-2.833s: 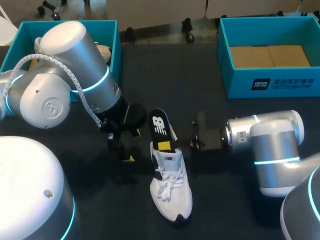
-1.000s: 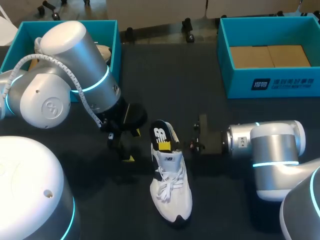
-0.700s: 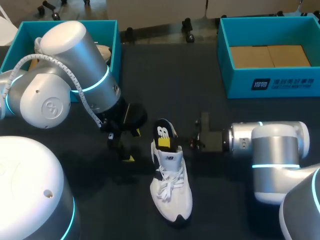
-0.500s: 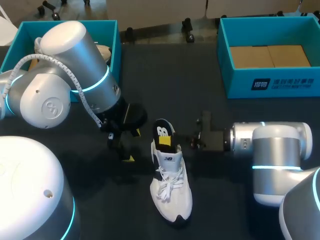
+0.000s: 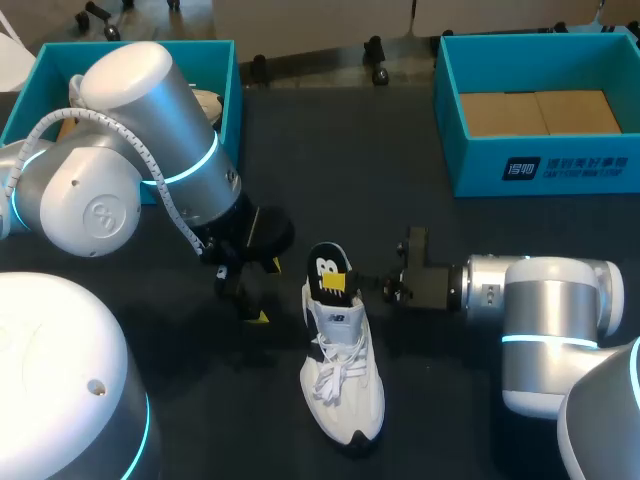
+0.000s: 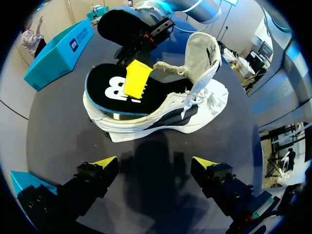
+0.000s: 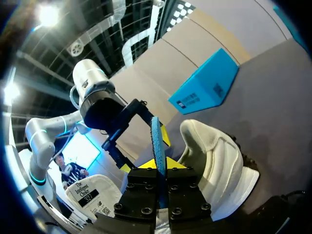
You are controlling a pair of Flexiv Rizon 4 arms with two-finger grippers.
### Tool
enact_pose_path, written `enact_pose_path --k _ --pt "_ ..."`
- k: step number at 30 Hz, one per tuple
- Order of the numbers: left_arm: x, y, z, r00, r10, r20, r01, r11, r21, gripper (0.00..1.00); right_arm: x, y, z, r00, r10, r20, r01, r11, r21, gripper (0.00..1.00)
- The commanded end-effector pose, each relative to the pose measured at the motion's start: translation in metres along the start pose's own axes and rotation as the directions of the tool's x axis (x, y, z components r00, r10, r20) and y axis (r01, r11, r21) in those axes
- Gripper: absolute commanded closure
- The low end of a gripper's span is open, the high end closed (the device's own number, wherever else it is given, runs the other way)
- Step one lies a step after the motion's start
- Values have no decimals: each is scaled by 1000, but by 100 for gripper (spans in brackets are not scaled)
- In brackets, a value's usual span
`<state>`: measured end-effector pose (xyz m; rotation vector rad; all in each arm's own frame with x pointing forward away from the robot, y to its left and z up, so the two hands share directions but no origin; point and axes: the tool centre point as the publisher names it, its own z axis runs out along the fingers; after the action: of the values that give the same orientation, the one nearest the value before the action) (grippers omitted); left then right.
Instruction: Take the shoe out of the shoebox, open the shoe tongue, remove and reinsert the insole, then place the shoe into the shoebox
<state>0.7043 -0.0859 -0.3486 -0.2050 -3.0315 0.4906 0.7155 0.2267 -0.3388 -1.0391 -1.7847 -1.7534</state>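
From above, the white shoe (image 5: pixel 342 375) lies on the dark tabletop (image 5: pixel 330 170), toe toward the robot and heel toward the far edge. A black insole (image 5: pixel 324 268) sticks up and back out of its heel opening, with a big white logo printed on it. The right fingers (image 5: pixel 335 282) are closed on the insole's side edge, one yellow pad flat on its top face. The left fingers (image 5: pixel 261 317) hang just beside the shoe's heel, spread wide, holding nothing. A teal shoebox (image 5: pixel 530 165) stands at the far right, with dark print on its near wall and brown cardboard (image 5: pixel 540 112) lining its floor. A second teal box (image 5: pixel 228 95) stands at the far left, partly behind the left arm.

The left wrist view shows what the overhead one cannot. The insole has a blue rim and its heel end is lifted clear of the shoe, while the tongue (image 6: pixel 204 52) stands upright behind the loose laces. The shoe lies ahead of the two wide-apart yellow tips, not between them.

The right wrist view looks along the insole edge-on, a thin blue strip pinched between its own yellow tips. The shoe lies just beside them. A teal box side with dark print shows beyond, too small to read.
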Motion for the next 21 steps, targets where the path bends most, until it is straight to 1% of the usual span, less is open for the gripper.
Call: enact_pose_path --k 1,5,8,13,14,15,16,18,21 --pt "2 1 -1 1000 0 3 0 1000 0 0 -2 -11 2 999 38 -4 -38 999 15 100" --pt "2 1 -1 1000 0 3 0 1000 0 0 2 -21 1 997 80 1 -80 996 30 100" --pt "2 1 -1 1000 0 3 0 1000 0 0 6 -25 0 996 86 9 -86 996 31 100" --pt "2 1 -1 1000 0 3 0 1000 0 0 10 -22 -2 998 68 19 -68 997 22 100" --pt "2 1 -1 1000 0 3 0 1000 0 0 10 -21 -2 998 56 20 -56 998 19 94" --pt "2 1 -1 1000 0 3 0 1000 0 0 11 -18 -2 999 45 23 -45 999 18 78" --pt "2 1 -1 1000 0 3 0 1000 0 0 11 -16 -2 999 33 27 -34 999 18 71" --pt "2 1 -1 1000 0 3 0 1000 0 0 12 -11 -1 1000 8 28 -9 1000 21 63" --pt "2 1 -1 1000 0 3 0 1000 0 0 12 -3 1 999 -22 25 22 999 31 61"
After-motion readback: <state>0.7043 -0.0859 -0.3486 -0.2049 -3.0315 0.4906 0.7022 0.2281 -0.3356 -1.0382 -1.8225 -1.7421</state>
